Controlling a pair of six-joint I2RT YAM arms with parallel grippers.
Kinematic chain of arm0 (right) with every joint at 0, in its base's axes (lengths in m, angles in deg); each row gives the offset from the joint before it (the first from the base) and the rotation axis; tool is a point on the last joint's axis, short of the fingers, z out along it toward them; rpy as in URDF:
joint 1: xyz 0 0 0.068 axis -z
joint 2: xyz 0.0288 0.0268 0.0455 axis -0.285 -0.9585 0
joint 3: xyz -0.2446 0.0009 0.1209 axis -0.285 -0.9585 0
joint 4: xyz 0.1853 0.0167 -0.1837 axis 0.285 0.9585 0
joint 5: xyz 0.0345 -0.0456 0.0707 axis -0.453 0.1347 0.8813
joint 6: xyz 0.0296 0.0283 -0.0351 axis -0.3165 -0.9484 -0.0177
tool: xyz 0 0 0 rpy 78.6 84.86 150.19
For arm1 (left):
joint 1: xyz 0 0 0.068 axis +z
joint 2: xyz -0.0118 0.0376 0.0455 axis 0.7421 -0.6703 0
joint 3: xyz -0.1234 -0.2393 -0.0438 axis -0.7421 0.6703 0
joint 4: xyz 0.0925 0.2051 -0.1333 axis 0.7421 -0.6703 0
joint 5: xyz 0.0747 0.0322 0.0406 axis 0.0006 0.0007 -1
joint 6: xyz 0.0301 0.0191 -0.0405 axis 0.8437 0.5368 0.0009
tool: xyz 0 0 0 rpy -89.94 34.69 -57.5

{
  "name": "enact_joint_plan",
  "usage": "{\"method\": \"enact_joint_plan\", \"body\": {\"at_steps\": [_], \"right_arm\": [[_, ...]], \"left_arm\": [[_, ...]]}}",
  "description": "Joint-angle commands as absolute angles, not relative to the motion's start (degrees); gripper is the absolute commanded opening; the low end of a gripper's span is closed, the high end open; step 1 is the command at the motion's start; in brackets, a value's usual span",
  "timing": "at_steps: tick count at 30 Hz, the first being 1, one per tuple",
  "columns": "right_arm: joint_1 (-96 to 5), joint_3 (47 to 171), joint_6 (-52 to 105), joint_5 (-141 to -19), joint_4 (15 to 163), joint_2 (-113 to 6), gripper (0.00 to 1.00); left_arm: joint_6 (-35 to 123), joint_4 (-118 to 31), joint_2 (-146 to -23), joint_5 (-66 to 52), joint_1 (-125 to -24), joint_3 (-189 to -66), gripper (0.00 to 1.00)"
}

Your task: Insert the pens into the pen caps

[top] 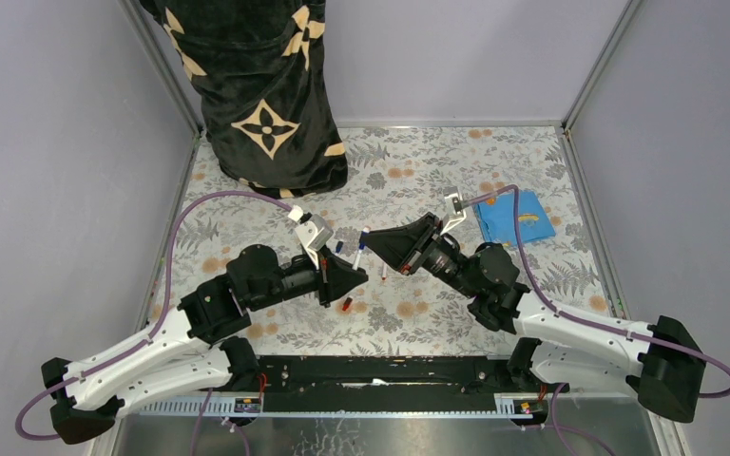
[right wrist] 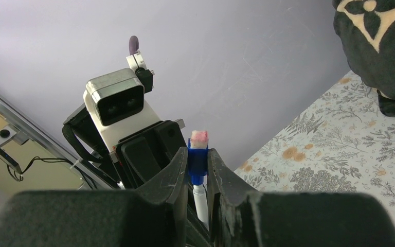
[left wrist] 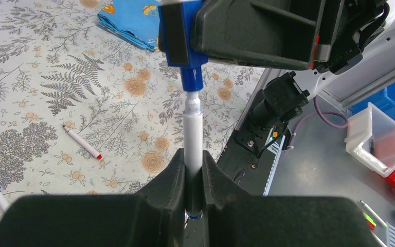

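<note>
**As both arms meet over mid-table, white pen (left wrist: 193, 139) sits at blue cap (left wrist: 182, 36)**

Pen and cap are in line, and the pen's tip end touches the cap's mouth; can't tell how far in it is. The left gripper (left wrist: 193, 163) fingers are clamped on the pen barrel, the right gripper (right wrist: 198, 162) fingers on the cap. A red-tipped pen (left wrist: 82, 142) lies loose on the floral table (top: 418, 161). A blue cloth (top: 516, 216) lies near the far right corner.
</note>
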State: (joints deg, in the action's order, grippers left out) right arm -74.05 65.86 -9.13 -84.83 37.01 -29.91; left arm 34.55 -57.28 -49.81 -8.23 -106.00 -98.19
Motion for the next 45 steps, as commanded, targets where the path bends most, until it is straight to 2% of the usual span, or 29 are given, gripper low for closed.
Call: {"method": "enact_joint_plan", "body": {"at_steps": [1, 22, 35, 40, 45], "right_arm": [[-74.6, 68.4, -9.6, -82.8, 33.2, -30.6, 0.0], [-74.6, 67.2, -6.8, -80.1, 31.1, -33.3, 0.0], [-74.6, 66.9, -2.6, -70.7, 27.2, -37.0, 0.0], [-74.6, 67.8, -1.3, -68.4, 29.8, -38.2, 0.05], [-74.6, 67.7, -1.2, -68.6, 30.0, -37.6, 0.16]], "left_arm": [[35.7, -55.7, -49.6, -9.0, -106.3, -98.9, 0.0], [34.5, -54.3, -47.8, -11.3, -106.3, -98.2, 0.0], [33.5, -53.0, -45.5, -13.8, -106.3, -97.7, 0.0], [33.4, -52.8, -44.3, -14.9, -106.3, -98.1, 0.0], [33.7, -53.2, -44.3, -15.2, -106.2, -98.5, 0.0]]}}
